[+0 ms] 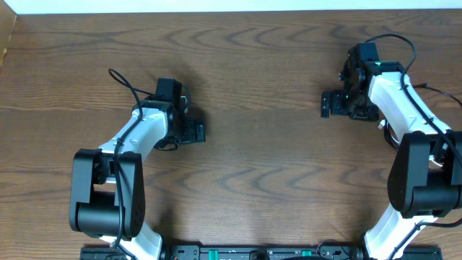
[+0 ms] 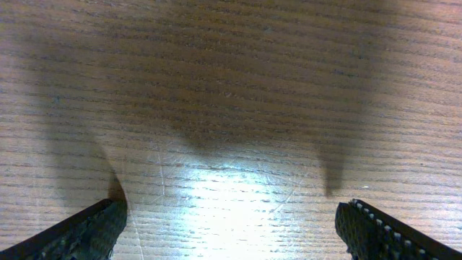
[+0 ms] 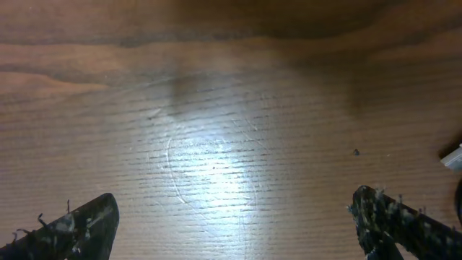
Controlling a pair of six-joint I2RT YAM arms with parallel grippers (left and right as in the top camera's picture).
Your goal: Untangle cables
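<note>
Black cable shows plainly in the overhead view. My left gripper (image 1: 195, 131) is at the left middle of the wooden table (image 1: 260, 159). In the left wrist view its fingers (image 2: 231, 220) are wide apart over bare wood with nothing between them. My right gripper (image 1: 329, 105) is at the far right. In the right wrist view its fingers (image 3: 234, 213) are also wide apart and empty. A small white piece (image 3: 453, 157) pokes in at the right edge of the right wrist view. I cannot tell what it is.
Thick black wires (image 1: 124, 83) loop off each arm and belong to the robot. A pale wall strip (image 1: 231, 6) marks the table's far edge. The arm bases (image 1: 253, 253) stand along the near edge.
</note>
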